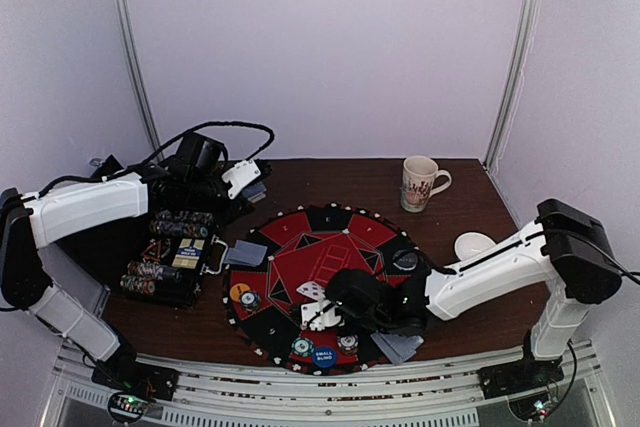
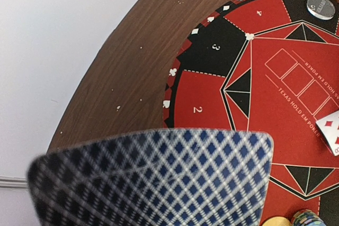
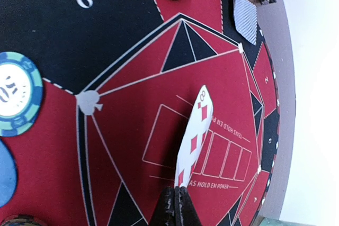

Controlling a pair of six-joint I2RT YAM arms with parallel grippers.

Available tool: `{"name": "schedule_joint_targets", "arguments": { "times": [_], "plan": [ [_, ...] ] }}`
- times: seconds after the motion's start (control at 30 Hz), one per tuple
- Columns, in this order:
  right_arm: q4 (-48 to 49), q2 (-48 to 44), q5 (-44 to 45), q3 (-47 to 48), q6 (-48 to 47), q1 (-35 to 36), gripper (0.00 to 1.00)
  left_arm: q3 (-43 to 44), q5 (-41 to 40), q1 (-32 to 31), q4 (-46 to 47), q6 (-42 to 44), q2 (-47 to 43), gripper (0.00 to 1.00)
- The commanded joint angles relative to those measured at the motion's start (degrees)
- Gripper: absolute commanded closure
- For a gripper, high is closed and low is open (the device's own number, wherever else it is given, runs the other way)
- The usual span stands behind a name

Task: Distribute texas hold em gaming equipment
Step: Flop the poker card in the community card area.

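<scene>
A blue-checked card back fills the lower part of the left wrist's view. The left gripper grasps it just off the far-left rim of the mat, its fingers hidden. The right gripper is clenched on one diamond card, edge-up over the mat's centre boxes. A third card lies face-down at the left rim, beside the chip case. Three buttons sit on the mat: a blue button, an orange button and a dark button. The right arm covers the mat's near-right part.

The round mat flashes red and black wedges edged with white lines. The blue-backed card wears a navy-and-white lattice. The diamonds card is white with red pips. The chip is teal, green and white, and the table is dark brown wood.
</scene>
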Motion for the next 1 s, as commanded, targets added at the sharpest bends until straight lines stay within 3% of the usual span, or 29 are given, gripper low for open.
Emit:
{"name": "schedule_joint_targets", "arguments": {
  "times": [0.0, 0.2, 0.7, 0.97],
  "plan": [
    [-2.20, -2.93, -9.24, -0.73, -1.91, -0.84, 1.00, 0.26, 0.06, 0.29, 1.52, 0.19, -1.03, 0.60],
    [-6.76, -0.83, -14.41, 3.38, -0.56, -3.00, 1.00, 0.18, 0.06, 0.34, 1.47, 0.18, -0.84, 0.60],
    [-16.50, 2.93, -15.70, 8.47, -9.75, -3.10, 1.00, 0.13, 0.07, 0.26, 1.46, 0.28, -0.58, 0.60],
    [-15.81, 2.61, -15.17, 8.27, -11.33, -3.10, 0.98, 0.08, 0.07, 0.27, 1.49, 0.34, -0.57, 0.60]
  ]
}}
